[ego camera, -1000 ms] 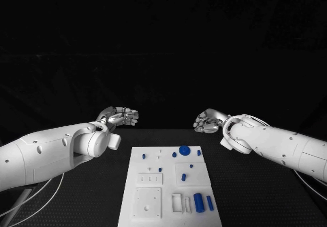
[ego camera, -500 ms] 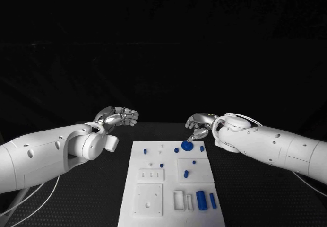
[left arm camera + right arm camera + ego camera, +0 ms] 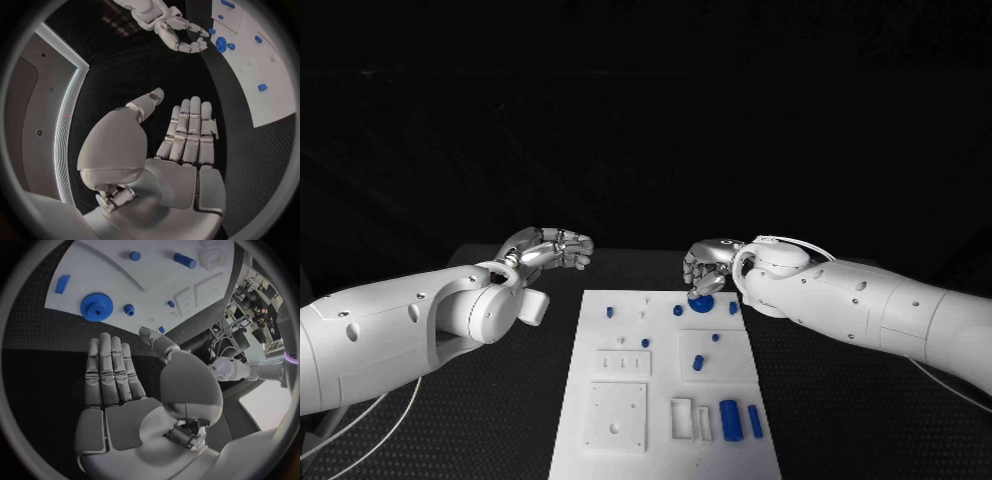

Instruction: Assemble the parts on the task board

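Only wrist-side — toothed blue gear (image 3: pixel 96 306) beyond flat right hand (image 3: pixel 125 390)

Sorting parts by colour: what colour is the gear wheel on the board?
Blue gear, clearest in the right wrist view.

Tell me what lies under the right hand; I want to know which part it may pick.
Below the right hand sits a blue gear at the task board's far edge, with a small blue peg beside it. In the head view, the fingers cover part of the gear.
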`<state>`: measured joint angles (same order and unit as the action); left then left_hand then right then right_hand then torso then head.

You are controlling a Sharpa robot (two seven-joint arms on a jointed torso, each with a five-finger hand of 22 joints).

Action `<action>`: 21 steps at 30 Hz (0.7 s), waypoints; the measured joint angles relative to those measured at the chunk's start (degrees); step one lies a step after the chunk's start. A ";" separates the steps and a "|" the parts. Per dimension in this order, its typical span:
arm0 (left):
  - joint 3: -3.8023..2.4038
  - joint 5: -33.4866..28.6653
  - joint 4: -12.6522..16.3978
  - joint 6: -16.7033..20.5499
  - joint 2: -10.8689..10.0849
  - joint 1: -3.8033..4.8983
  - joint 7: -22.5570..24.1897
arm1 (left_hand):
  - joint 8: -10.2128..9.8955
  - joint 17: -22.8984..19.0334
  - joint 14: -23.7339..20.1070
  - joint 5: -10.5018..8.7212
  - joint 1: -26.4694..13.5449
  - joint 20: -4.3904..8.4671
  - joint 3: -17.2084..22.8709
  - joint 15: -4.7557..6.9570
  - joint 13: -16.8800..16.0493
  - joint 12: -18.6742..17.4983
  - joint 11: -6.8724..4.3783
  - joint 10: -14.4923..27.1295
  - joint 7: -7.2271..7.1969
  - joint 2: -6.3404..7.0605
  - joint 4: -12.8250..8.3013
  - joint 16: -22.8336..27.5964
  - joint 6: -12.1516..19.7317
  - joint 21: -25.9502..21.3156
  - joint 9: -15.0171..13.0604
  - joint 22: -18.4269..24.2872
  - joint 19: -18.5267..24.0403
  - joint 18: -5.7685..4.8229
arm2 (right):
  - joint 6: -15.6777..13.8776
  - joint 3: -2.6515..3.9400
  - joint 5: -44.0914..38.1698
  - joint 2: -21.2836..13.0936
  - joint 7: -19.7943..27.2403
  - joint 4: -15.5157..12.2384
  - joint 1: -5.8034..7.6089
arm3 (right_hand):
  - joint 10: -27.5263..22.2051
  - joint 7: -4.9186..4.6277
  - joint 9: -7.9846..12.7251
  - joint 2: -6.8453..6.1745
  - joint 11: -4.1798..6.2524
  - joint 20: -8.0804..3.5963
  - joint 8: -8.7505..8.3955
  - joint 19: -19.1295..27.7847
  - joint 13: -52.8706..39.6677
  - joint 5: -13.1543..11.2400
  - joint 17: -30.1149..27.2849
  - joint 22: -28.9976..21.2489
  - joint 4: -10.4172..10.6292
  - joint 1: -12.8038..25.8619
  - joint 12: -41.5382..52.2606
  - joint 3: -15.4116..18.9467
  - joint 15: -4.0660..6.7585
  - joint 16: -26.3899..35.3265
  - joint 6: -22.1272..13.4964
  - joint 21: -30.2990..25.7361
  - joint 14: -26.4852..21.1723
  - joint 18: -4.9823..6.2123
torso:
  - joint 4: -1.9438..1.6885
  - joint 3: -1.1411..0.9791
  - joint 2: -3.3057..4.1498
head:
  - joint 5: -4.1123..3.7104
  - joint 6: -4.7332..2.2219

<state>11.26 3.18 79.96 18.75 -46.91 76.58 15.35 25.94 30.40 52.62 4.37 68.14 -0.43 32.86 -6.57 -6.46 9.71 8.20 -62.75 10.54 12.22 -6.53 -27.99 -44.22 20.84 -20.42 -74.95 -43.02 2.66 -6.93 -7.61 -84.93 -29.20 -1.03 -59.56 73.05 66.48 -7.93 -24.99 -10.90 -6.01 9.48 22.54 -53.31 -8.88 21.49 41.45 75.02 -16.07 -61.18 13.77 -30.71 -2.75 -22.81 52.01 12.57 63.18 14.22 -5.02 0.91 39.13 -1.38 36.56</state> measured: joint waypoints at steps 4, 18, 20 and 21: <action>-0.03 0.04 0.25 -0.05 0.02 0.02 -0.01 | 0.00 0.00 0.00 0.00 0.00 0.00 0.16 0.00 0.00 0.00 0.00 0.00 0.00 0.00 0.16 0.00 0.00 0.00 -0.06 0.00 0.00 -0.01 | -0.15 0.00 -2.60 0.39 0.67 0.01 -0.02 | 1.61 0.03 0.71 0.36 0.39 -0.81 -0.15 -2.17 0.56 -1.30 0.19 0.00 -0.22 -0.37 -1.11 -1.97 0.91 0.00 1.38 0.94 2.65 -0.01 | -0.31 0.13 0.55 | -0.18 -0.04; -0.14 0.09 1.39 -0.13 -0.25 0.43 -0.02 | 0.00 -0.01 0.00 0.00 0.00 0.00 0.16 0.00 -0.01 0.00 0.00 0.00 0.00 0.00 0.16 0.00 0.00 0.00 -0.11 0.01 0.00 -0.05 | -1.24 -0.07 -8.39 1.97 1.11 0.14 -0.73 | 2.23 -0.07 1.94 0.11 0.19 -2.02 -1.46 -5.04 2.14 -1.74 1.47 -0.03 -0.29 -0.61 -4.36 -2.98 2.06 0.52 1.67 3.09 6.82 -0.12 | -1.30 0.54 2.46 | -0.96 -0.39; -0.13 0.09 1.47 -0.13 -0.27 0.47 -0.04 | 0.00 -0.01 0.00 0.00 -0.01 0.00 0.16 0.01 -0.01 0.00 0.00 0.00 0.00 0.01 0.16 0.00 0.00 0.00 -0.11 0.01 0.00 -0.05 | -1.39 -0.11 -9.11 2.08 1.07 0.37 -1.02 | 2.22 -0.07 2.01 -0.03 0.19 -2.05 -1.47 -5.25 2.42 -1.74 1.68 -0.03 -0.29 -0.75 -4.57 -2.98 2.15 0.52 1.67 3.60 6.96 -0.13 | -1.44 0.58 2.77 | -1.07 -0.43; -0.12 0.09 1.48 -0.13 -0.28 0.49 -0.04 | 0.00 -0.01 0.00 0.00 -0.02 0.00 0.16 0.01 -0.01 -0.10 -0.01 0.00 0.00 0.02 0.16 0.00 0.00 0.01 -0.11 0.01 0.00 -0.05 | -1.43 -0.11 -9.40 2.08 1.04 0.43 -1.10 | 2.23 -0.07 2.09 -0.03 0.19 -2.14 -1.61 -5.35 2.49 -1.74 1.79 -0.04 -0.29 -0.75 -4.73 -2.98 2.13 0.52 1.67 3.60 7.36 -0.14 | -1.50 0.62 2.88 | -1.12 -0.43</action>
<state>11.14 3.27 81.43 18.61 -47.19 77.07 15.31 25.94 30.38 52.62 4.38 68.12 -0.43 33.03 -6.56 -6.47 9.61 8.20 -62.75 10.54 12.24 -6.37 -27.99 -44.22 20.85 -20.52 -74.94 -43.01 2.61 -8.36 -7.72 -94.33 -27.12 0.00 -59.13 71.95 68.71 -8.00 -22.90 -10.93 -5.83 7.34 20.93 -58.66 -6.39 19.75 43.24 74.99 -16.37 -61.93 9.04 -33.70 -0.62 -22.29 53.68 16.18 70.53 14.08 -6.51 1.52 42.02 -2.50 36.13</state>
